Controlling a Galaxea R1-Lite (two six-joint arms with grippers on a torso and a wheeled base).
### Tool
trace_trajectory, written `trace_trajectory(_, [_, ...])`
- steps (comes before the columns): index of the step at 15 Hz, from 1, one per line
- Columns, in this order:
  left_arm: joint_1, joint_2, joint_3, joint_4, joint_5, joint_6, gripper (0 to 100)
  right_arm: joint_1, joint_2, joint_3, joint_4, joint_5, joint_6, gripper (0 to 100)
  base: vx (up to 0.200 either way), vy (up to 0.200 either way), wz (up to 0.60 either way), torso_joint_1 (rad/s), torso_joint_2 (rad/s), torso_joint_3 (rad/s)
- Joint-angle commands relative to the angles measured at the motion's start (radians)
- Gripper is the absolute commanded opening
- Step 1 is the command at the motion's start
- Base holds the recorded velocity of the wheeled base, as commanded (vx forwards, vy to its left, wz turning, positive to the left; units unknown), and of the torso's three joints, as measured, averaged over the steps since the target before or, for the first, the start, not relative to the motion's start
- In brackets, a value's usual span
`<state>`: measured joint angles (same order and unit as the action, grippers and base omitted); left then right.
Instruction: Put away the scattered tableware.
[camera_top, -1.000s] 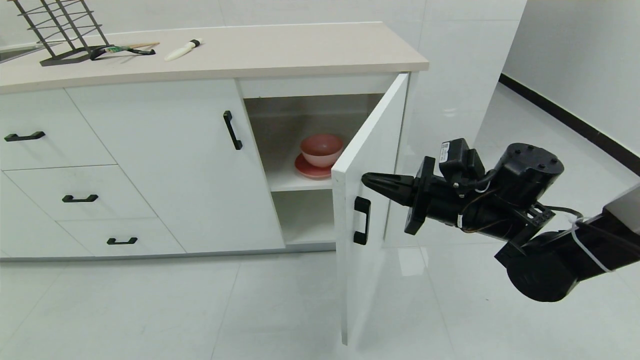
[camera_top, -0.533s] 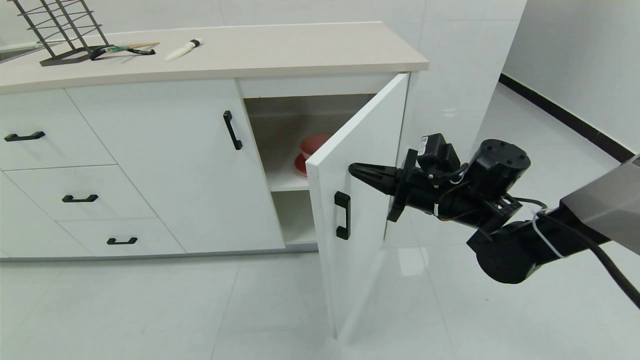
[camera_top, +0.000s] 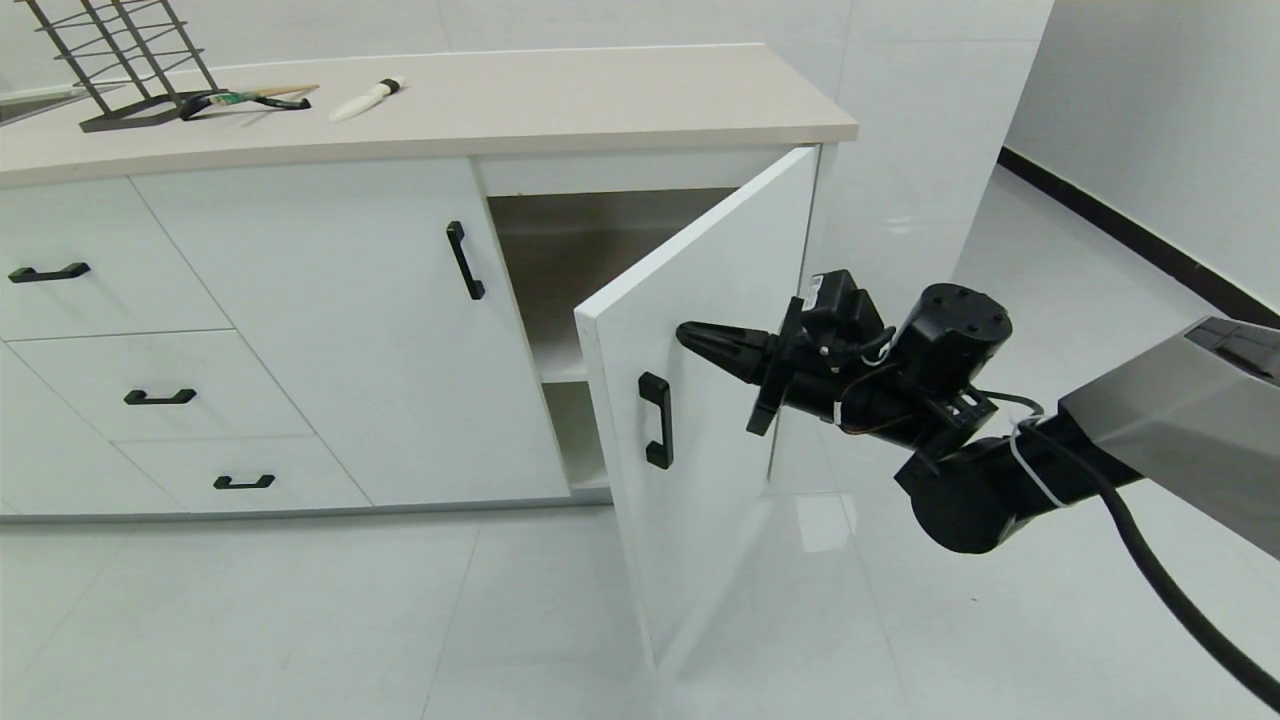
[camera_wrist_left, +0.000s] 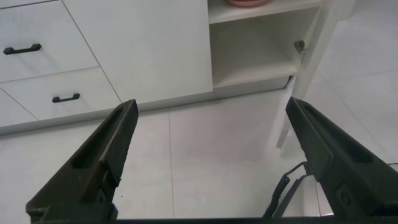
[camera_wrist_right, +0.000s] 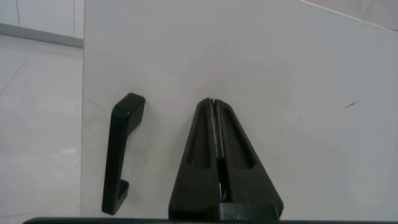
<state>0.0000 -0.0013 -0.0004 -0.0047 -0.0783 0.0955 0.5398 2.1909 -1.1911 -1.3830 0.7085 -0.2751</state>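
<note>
The white cabinet door (camera_top: 700, 300) stands partly open, with a black handle (camera_top: 655, 421) on its outer face. My right gripper (camera_top: 692, 336) is shut, and its tip rests against that face just right of the handle; in the right wrist view the gripper (camera_wrist_right: 214, 107) sits beside the handle (camera_wrist_right: 123, 152). My left gripper (camera_wrist_left: 210, 106) hangs open over the floor, facing the cabinet's lower shelf (camera_wrist_left: 255, 68). A pink plate's edge (camera_wrist_left: 247, 2) shows on the upper shelf. On the counter lie a white-handled utensil (camera_top: 367, 98) and a wooden-handled one (camera_top: 250, 98).
A black wire rack (camera_top: 120, 60) stands at the counter's (camera_top: 560, 100) back left. Drawers with black pulls (camera_top: 160, 397) and a shut door (camera_top: 350, 330) fill the cabinet's left. Open tiled floor lies in front, and a wall runs along the right.
My right gripper has moved left against the door, which has swung further towards shut. The pink bowl and plate are now hidden behind it in the head view.
</note>
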Motion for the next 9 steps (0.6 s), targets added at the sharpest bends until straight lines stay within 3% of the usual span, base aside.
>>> trace_trajectory(1, [0.0,0.001,0.0,0.0,0.0,0.0,100,0.002,0.023,-0.016,-0.001,0.0,-0.001,0,0.0,0.0,0.0,0.0,0.0,0.0])
trace_trajectory(9, [0.0,0.001,0.0,0.0,0.0,0.0,100,0.008,0.165,-0.229,-0.024,-0.054,0.024,0,0.0,0.0,0.0,0.0,0.0,0.0])
